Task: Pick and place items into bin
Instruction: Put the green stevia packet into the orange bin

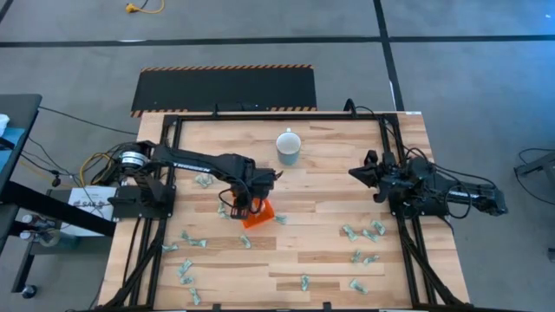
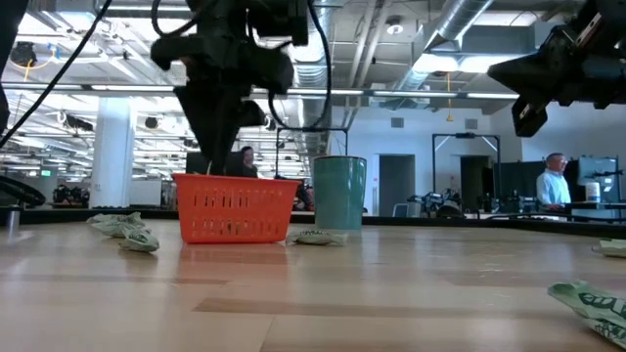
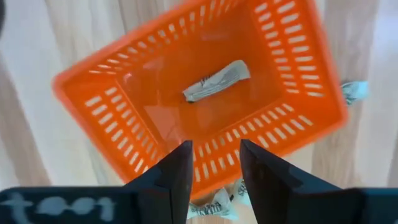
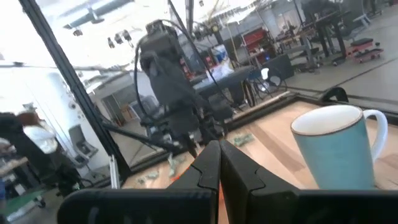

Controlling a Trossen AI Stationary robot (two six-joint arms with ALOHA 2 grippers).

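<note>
A: From above, where is the left gripper placed?

B: It is held right over the orange bin, near the table's middle; scattered items are seen on both sides, the right-hand cluster lying nearer the right gripper.

A: And at table height?

B: The bin is seen beside the mug.

A: The left wrist view?

B: Its fingers are parted and empty (one wrapped piece lies slantwise in the bin, directly beneath).

A: The right wrist?

B: Its fingers are pressed together, nothing held.
</note>
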